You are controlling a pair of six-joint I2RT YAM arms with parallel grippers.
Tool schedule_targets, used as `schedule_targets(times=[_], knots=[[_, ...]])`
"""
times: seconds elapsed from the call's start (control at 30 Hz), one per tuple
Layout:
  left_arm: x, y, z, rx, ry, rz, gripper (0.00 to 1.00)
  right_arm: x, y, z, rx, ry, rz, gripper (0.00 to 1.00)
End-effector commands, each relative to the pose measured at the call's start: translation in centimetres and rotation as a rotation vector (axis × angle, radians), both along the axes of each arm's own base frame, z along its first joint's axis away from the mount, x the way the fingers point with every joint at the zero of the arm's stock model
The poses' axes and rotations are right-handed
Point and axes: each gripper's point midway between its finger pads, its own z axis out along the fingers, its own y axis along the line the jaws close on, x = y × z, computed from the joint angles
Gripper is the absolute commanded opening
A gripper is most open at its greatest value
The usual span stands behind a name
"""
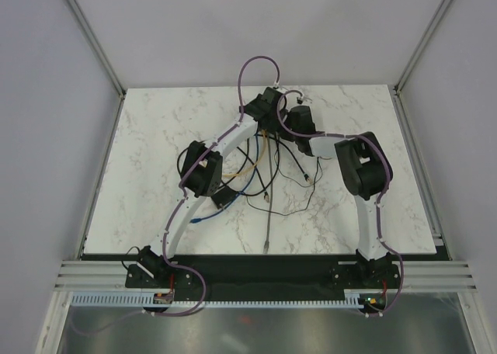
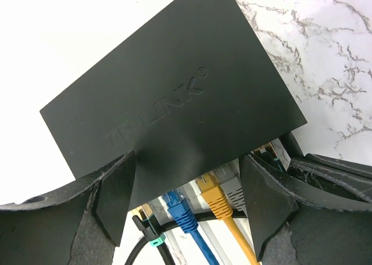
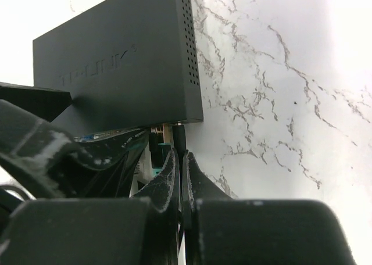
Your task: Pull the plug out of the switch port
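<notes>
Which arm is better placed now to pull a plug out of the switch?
Probably right: the left gripper is open, straddling the blue plug and yellow plug at the switch. The right gripper is shut on a black plug.

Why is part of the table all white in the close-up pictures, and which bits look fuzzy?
Left wrist view: glare bleaches the table to blank white at top-left, while the switch stays sharp. Right wrist view: the far right washes out too, and the right gripper, close to the lens, looks blurry. Top view: soft, even light, no harsh glare.

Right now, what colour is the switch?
Matte black; the switch shows best in the left wrist view.
</notes>
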Motion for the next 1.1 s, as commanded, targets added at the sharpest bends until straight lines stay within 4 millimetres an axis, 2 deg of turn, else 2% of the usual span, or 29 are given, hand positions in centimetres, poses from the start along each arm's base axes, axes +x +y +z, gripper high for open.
schedule_targets(times=[0.0,0.07,0.1,0.13,0.2,0.23,0.33,0.47,0.53,0.57,0.6,0.63,0.67,0.7,0.73,0.77,0.8,0.83,0.87,0.9,0.93,0.97,1.07], knots=[[0.9,0.7,-0.7,-0.023,0.003,0.042,0.79,-2.7,1.2,-0.4,0.099,0.083,0.115,0.0],[1.0,0.7,-0.6,-0.027,0.001,0.039,0.78,-3.1,0.9,-0.3,0.164,0.088,0.129,0.0],[0.9,0.6,-0.7,-0.028,0.003,0.037,0.78,-2.9,1.6,1.1,0.237,0.056,0.161,0.0],[0.9,0.6,-0.6,-0.03,0.003,0.036,0.78,-3.3,1.0,0.9,0.277,0.062,0.156,0.0],[0.9,0.4,-0.6,-0.035,0.006,0.03,0.78,-3.1,1.2,2.1,0.35,0.028,0.176,0.0],[0.9,0.4,-0.5,-0.037,0.004,0.027,0.78,-3.3,1.0,2.1,0.377,0.038,0.17,0.0],[0.8,0.2,-0.5,-0.042,0.009,0.022,0.77,-3.2,0.3,1.3,0.341,0.05,0.138,0.0],[0.6,-0.3,-0.2,-0.072,0.019,0.008,0.76,-3.0,-0.8,1.6,0.284,0.016,0.114,0.0],[0.1,-0.5,-0.3,-0.091,0.037,0.002,0.76,-3.0,-1.2,2.9,0.267,-0.02,0.112,0.0],[0.3,-0.7,1.5,-0.124,0.01,0.014,0.75,-3.0,-1.3,3.4,0.248,-0.041,0.121,0.0],[0.3,-0.5,2.2,-0.133,-0.004,0.028,0.75,-3.0,-1.4,4.6,0.242,-0.065,0.127,0.0],[-0.5,0.2,0.9,-0.113,0.02,0.035,0.75,-3.2,-1.4,5.0,0.236,-0.071,0.131,0.0],[-0.5,0.5,1.8,-0.124,-0.004,0.041,0.75,-3.3,-1.5,5.5,0.233,-0.08,0.136,0.0],[0.2,-0.1,5.6,-0.22,-0.089,0.054,0.75,-3.4,-1.6,6.9,0.223,-0.106,0.139,0.0],[-0.8,0.9,4.1,-0.217,-0.068,0.065,0.75,-3.7,-1.8,7.4,0.215,-0.111,0.137,0.0],[-1.0,1.0,4.8,-0.247,-0.087,0.069,0.75,-3.8,-2.1,9.4,0.21,-0.15,0.138,0.0],[-0.6,0.9,8.3,-0.309,-0.171,0.066,0.75,-4.0,-2.5,10.0,0.184,-0.163,0.133,0.0],[-1.3,1.9,7.0,-0.297,-0.155,0.078,0.75,-4.4,-2.8,10.5,0.167,-0.172,0.13,0.0],[-1.4,2.2,7.4,-0.304,-0.171,0.087,0.75,-4.7,-3.2,12.9,0.161,-0.216,0.124,0.0],[-1.4,2.6,8.6,-0.317,-0.198,0.091,0.75,-5.1,-3.8,13.2,0.125,-0.216,0.116,0.0],[-1.4,3.0,8.3,-0.32,-0.204,0.098,0.75,-5.3,-4.2,13.9,0.108,-0.223,0.109,0.0],[-1.3,3.3,8.4,-0.321,-0.211,0.109,0.75,-5.7,-4.4,15.6,0.101,-0.251,0.109,0.0],[-1.0,3.7,8.6,-0.34,-0.214,0.119,0.75,-6.3,-3.9,16.4,0.053,-0.24,0.189,0.0]])
